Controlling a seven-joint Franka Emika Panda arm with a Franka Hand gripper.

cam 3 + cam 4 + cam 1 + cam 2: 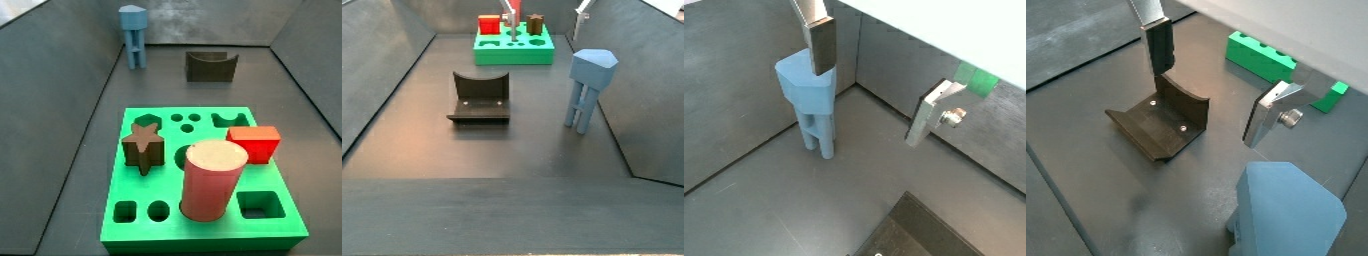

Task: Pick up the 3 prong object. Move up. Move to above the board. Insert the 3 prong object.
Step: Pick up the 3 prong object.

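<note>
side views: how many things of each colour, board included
light blue: 1, slim plastic three-prong piece
dark grey: 1, U-shaped block
green: 1, square holed board
pink: 1, fat cylinder
red: 1, cube
brown: 1, star
total: 6
gripper open, higher than the three-prong piece

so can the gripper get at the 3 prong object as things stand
Probably yes. The 3 prong object stands upright and alone on the floor near the wall. The fingers of the open gripper are still well higher than its head, and nothing sits between the fingers.
</note>
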